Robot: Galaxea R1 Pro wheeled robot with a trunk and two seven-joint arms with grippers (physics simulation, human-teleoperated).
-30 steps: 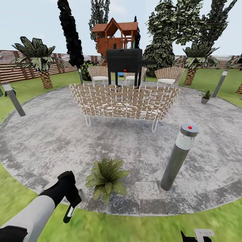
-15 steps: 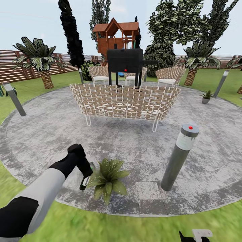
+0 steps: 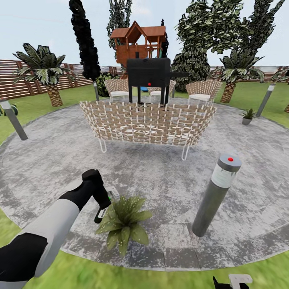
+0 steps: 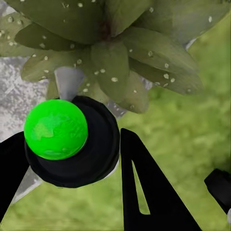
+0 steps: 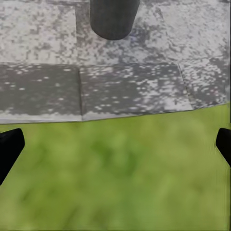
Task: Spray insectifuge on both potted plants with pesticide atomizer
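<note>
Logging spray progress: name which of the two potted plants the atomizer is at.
The near potted plant, at the patio's front edge beside the left gripper holding the atomizer; its leaves carry white droplets. The other plant sits far right, behind.

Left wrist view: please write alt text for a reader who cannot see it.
The left gripper is closed on the pesticide atomizer, seen end-on as a dark round body with a bright green ball. Just beyond it is a potted plant whose broad green leaves carry white droplets, on grey paving beside blurred grass.

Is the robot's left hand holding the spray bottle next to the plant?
Yes, the left hand grips the spray bottle beside the leafy plant.
</note>
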